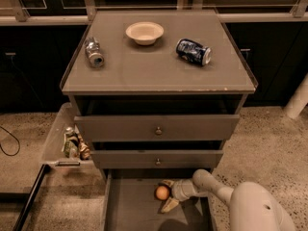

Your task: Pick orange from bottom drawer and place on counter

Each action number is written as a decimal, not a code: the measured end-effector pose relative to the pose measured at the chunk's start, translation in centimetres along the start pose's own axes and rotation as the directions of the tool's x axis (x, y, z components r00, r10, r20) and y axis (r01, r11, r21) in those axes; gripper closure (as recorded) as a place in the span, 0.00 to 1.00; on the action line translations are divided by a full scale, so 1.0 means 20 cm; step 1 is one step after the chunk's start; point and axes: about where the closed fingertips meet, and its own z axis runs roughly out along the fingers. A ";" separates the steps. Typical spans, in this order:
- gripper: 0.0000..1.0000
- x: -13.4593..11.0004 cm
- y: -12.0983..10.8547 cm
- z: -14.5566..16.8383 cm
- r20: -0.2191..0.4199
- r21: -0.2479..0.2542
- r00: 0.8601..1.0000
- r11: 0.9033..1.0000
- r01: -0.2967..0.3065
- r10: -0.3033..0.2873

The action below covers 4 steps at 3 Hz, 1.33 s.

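Camera view, looking down on a drawer cabinet from its front. Bottom drawer (pixel 132 213) pulled well out, its flat floor dim. Orange (pixel 162 192) on that floor toward the back edge, a little right of the middle, just below the front of the middle drawer (pixel 192 159). Gripper (pixel 165 196) down inside the same drawer, reaching in from the right edge and pointed left at the fruit. Fingers (pixel 169 206) apart, one behind the orange and one in front of it, the fruit between their tips; contact impossible to judge. Pale arm (pixel 255 211) filling the lower right corner of the view.

Up on the surface (pixel 159 78): cream bowl (pixel 144 32) upright near the back edge, about the middle; blue can (pixel 193 51) on its side toward the right edge; silver can (pixel 94 52) on its side toward the left edge. All three well apart from one another. Front edge worn pale.

Top drawer (pixel 120 127) and middle drawer both slightly out, each with a small round knob. Left of the cabinet, a pale side tray (pixel 52 146) with a few small items (pixel 74 143) inside.
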 end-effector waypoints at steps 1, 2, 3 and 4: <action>0.43 0.00 0.00 0.00 0.000 0.000 1.000 1.000 0.000 0.000; 0.66 0.00 0.00 0.00 0.000 0.000 1.000 1.000 0.000 0.000; 0.89 0.00 0.00 0.00 0.000 0.000 1.000 1.000 0.000 0.000; 1.00 0.00 0.00 0.00 0.000 0.000 1.000 1.000 0.000 0.000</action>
